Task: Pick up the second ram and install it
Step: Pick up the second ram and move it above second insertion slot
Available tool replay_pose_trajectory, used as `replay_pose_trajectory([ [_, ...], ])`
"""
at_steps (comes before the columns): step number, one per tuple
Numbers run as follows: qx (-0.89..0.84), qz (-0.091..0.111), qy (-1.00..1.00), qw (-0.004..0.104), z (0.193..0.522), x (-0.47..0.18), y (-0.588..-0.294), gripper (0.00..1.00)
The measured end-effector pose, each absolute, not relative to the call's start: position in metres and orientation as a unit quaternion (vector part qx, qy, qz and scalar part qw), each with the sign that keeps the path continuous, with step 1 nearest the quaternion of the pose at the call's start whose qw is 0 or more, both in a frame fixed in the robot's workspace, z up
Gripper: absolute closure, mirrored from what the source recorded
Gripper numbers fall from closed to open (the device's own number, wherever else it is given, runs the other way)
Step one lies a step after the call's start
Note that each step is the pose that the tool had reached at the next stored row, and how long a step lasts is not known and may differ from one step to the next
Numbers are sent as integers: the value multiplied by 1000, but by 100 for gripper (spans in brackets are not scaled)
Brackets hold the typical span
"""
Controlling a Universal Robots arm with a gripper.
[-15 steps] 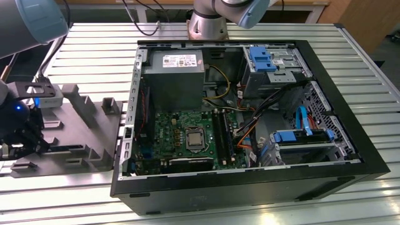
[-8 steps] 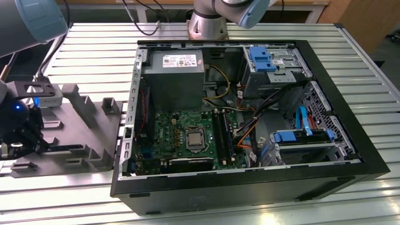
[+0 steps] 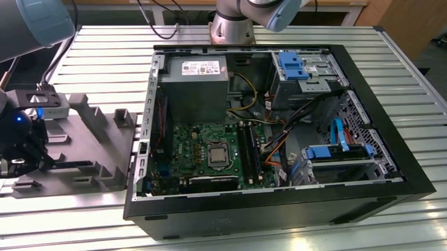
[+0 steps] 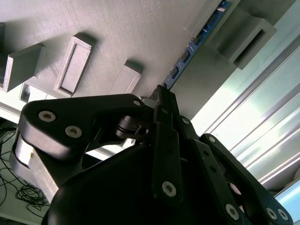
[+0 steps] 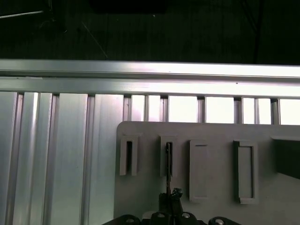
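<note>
Counts: one open PC case (image 3: 391, 172); one green motherboard (image 3: 192, 141); one CPU (image 3: 218, 154); one grey power supply (image 3: 192, 89); two blue drive caddies (image 3: 292, 65); one grey fixture plate (image 3: 91, 136) on one slatted table (image 3: 104, 57); four raised rectangular blocks (image 5: 244, 171) in a row in the first wrist view; one ram stick (image 4: 187, 56); one gripper (image 4: 160, 96).

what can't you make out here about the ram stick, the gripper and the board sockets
- the second ram: in the second wrist view, its near end is hidden behind the gripper.
- the gripper: in the exterior view, it is cut off by the picture's left edge.
- the memory sockets: in the exterior view, they are too small and dark to tell if one is filled.
</note>
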State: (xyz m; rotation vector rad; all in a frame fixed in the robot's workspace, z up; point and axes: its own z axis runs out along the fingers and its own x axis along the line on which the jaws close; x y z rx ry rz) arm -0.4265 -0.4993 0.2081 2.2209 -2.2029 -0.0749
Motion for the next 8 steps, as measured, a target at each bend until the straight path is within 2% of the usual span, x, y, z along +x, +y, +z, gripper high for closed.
replay_pose_trajectory([
  [8, 710, -24, -704, 6, 211, -426, -499, 89],
])
